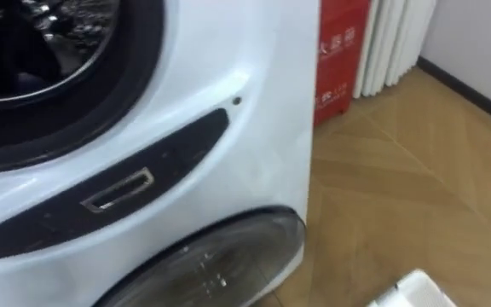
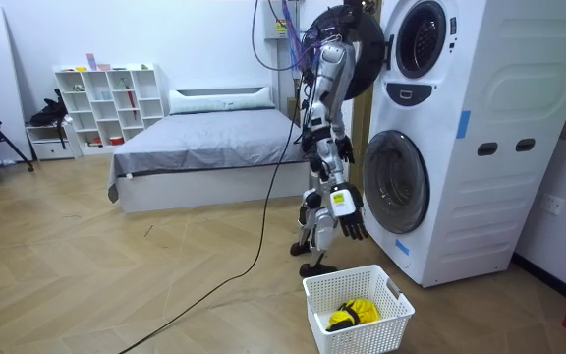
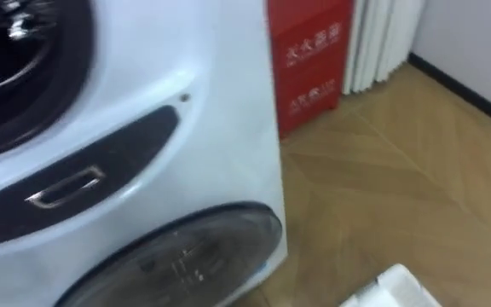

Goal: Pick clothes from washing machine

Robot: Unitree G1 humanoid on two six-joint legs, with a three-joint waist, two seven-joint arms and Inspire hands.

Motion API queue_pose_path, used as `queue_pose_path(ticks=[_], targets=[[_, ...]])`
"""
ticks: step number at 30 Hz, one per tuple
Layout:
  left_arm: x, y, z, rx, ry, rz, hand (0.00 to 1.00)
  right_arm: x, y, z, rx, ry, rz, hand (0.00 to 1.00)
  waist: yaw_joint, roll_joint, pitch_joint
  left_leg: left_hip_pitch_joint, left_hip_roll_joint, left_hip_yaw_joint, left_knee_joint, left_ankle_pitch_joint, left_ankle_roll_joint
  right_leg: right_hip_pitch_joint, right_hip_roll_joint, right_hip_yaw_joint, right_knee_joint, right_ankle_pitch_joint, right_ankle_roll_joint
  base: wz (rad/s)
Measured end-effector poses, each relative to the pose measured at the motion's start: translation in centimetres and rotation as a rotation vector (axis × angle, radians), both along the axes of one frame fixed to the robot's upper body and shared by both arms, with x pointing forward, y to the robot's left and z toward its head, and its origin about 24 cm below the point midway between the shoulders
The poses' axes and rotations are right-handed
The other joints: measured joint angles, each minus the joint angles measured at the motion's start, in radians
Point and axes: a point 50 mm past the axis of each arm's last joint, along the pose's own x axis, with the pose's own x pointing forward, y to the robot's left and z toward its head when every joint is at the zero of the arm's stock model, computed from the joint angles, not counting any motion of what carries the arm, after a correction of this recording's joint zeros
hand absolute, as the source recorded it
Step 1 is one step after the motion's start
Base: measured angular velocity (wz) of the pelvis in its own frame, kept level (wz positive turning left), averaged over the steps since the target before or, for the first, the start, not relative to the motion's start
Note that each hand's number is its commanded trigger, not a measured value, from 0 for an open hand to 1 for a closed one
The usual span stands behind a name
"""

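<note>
A yellow garment (image 2: pixel 352 314) is lying crumpled in the white basket (image 2: pixel 376 337), which is sitting on the floor just in front of the washing machine (image 2: pixel 480 98), on the robot's right. The garment is looking soft, light and limp, so it will likely sag from any hold. Pinching a bunched fold, rather than a loose edge, should keep it from slipping. Whether more clothes are waiting in the machine's upper drum (image 1: pixel 24 43) I cannot tell, as it is showing dark with metal glints.

The right hand (image 2: pixel 349 218) is hanging low before the machine's lower door (image 2: pixel 398 182), its fingers drooping loosely and holding nothing. The room view is giving the robot, all but its head, standing facing the machine, with the upper door (image 2: pixel 369 64) swung open. The eye views are giving the drum's mouth close up, the lower door, a corner of the basket, and a red box (image 1: pixel 341 51) beyond the machine's far side.
</note>
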Motion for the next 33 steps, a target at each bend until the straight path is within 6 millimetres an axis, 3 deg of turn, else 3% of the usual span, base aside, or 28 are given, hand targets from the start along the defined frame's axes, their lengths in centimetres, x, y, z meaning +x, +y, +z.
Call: queue_pose_path(ticks=[4, 7, 8, 9, 14, 15, 20, 31, 33], targets=[[-0.7, 0.1, 0.0, -0.001, 0.004, 0.014, 0.0, -1.5, 0.5, -0.6, 0.031, 0.027, -0.014, 0.0, 0.016, -0.024, -0.0022, 0.044, -0.003, -0.046, -0.013, 0.0, 0.0, 0.081, -0.006, -0.049, -0.049, 0.0, 0.002, 0.4], [-1.7, 0.2, -0.2, 0.001, 0.032, 0.026, 0.0, -3.7, 1.5, -2.1, 0.075, 0.12, -0.015, 0.0, 0.027, -0.06, -0.0155, 0.097, -0.007, -0.105, -0.036, 0.001, -0.002, 0.188, -0.01, -0.108, -0.109, 0.001, 0.003, 0.58], [-1.7, 0.2, -0.2, 0.0, 0.033, 0.028, 0.0, -4.2, 1.7, -2.3, 0.083, 0.143, -0.015, 0.0, 0.028, -0.066, -0.0162, 0.104, -0.008, -0.116, -0.036, 0.001, -0.002, 0.205, -0.012, -0.119, -0.119, 0.001, 0.003, 0.6], [-1.8, 0.2, -0.2, 0.0, 0.038, 0.034, 0.0, -4.9, 2.1, -2.8, 0.103, 0.177, -0.017, 0.0, 0.035, -0.081, -0.0092, 0.115, -0.011, -0.133, -0.036, 0.001, -0.002, 0.227, -0.015, -0.138, -0.138, 0.0, 0.005, 0.43], [-2.8, 0.7, -0.3, 0.004, 0.065, 0.098, 0.0, -7.8, 4.0, -4.4, 0.204, 0.307, -0.019, 0.0, 0.081, -0.108, -0.0115, 0.151, -0.017, -0.185, -0.046, 0.001, -0.002, 0.296, -0.016, -0.176, -0.168, 0.002, 0.007, 0.27], [-3.2, 1.0, -0.3, 0.007, 0.071, 0.12, 0.0, -8.2, 4.5, -4.7, 0.22, 0.337, -0.006, 0.0, 0.094, -0.117, -0.005, 0.161, -0.018, -0.196, -0.048, 0.001, -0.002, 0.309, -0.016, -0.188, -0.169, 0.002, 0.007, 0.16], [-4.0, 1.3, -0.3, 0.014, 0.094, 0.185, 0.0, -8.7, 6.0, -5.3, 0.236, 0.412, 0.07, 0.0, 0.113, -0.128, -0.0011, 0.165, -0.02, -0.227, -0.048, 0.001, -0.002, 0.326, -0.019, -0.222, -0.169, 0.002, 0.008, 0.22], [-5.5, 1.6, -0.4, 0.029, 0.132, 0.241, 0.0, -7.5, 7.2, -5.6, 0.249, 0.423, 0.152, 0.0, 0.156, -0.138, 0.0004, 0.179, -0.026, -0.244, -0.028, 0.001, -0.002, 0.35, -0.021, -0.21, -0.183, -0.006, 0.014, 0.03], [-5.0, 1.9, -0.3, 0.041, 0.123, 0.233, 0.0, -7.4, 7.4, -5.6, 0.244, 0.432, 0.198, 0.0, 0.169, -0.142, -0.0001, 0.159, -0.018, -0.245, 0.022, -0.007, -0.008, 0.35, -0.018, -0.209, -0.176, -0.01, 0.009, 0.0]])
